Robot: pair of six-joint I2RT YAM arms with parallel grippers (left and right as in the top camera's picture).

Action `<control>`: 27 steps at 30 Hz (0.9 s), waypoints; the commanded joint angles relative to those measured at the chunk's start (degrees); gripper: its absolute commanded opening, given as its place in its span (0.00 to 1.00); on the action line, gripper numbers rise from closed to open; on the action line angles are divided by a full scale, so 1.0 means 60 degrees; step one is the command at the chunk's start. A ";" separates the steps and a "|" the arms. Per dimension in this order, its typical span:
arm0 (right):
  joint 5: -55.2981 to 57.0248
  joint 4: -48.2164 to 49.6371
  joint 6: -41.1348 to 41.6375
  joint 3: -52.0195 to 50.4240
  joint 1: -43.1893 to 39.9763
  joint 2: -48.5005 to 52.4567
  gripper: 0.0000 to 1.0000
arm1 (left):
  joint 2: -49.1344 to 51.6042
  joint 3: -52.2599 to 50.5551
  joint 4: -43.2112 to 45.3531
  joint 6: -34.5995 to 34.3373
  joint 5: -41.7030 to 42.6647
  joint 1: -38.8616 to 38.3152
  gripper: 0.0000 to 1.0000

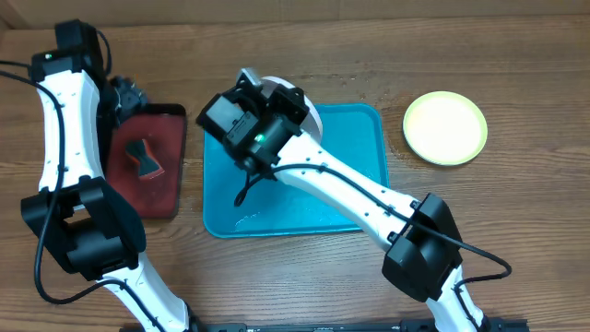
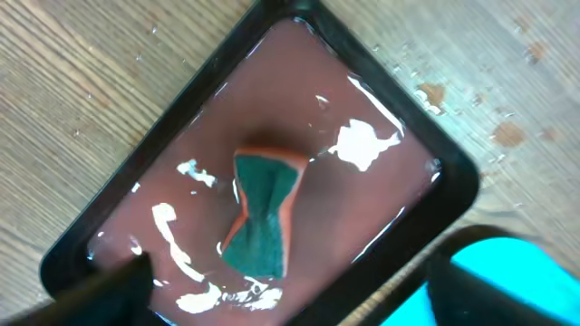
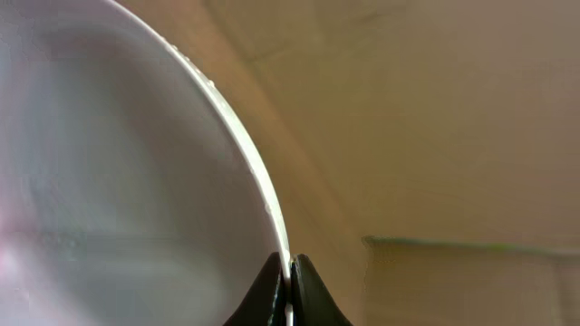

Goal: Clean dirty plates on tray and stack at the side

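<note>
My right gripper (image 3: 290,282) is shut on the rim of the white plate (image 3: 118,181). In the overhead view the right wrist (image 1: 258,120) covers most of that plate, and only its edge (image 1: 313,114) shows above the far side of the turquoise tray (image 1: 359,175). The yellow-green plate (image 1: 445,127) lies on the table to the right of the tray. The pale blue plate is out of view. My left gripper (image 2: 290,308) is open and empty above the far end of the dark red tray (image 2: 181,118).
A green and orange sponge (image 2: 261,213) lies in shallow water in the dark red tray, also seen from overhead (image 1: 143,159). Water drops sit on the turquoise tray floor (image 1: 249,217). The left arm (image 1: 69,120) stands along the table's left side.
</note>
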 commanded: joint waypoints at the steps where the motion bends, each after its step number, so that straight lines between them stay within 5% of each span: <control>1: 0.1599 0.0211 -0.1268 0.0372 0.0251 -0.0007 0.04 | 0.0033 0.0127 -0.0095 -0.0029 0.0186 -0.0007 1.00; 8: 0.0903 0.0273 -0.1501 0.0372 0.0273 -0.0007 0.04 | 0.0033 0.0131 -0.0087 -0.0033 0.0197 -0.0018 1.00; 14: -0.4958 0.0408 -0.0113 0.0372 -0.0885 -0.0011 0.04 | 0.0033 0.0131 -0.0087 -0.0033 0.0197 -0.0022 1.00; 18: -0.6761 0.0011 0.2820 0.0499 -0.2608 -0.0160 0.04 | 0.0033 0.0131 -0.0087 -0.0033 0.0197 -0.0022 1.00; 27: -1.2244 -0.1727 0.4291 0.0419 -0.7544 -0.0200 0.04 | 0.0033 0.0131 -0.0084 -0.0036 0.0204 -0.0029 1.00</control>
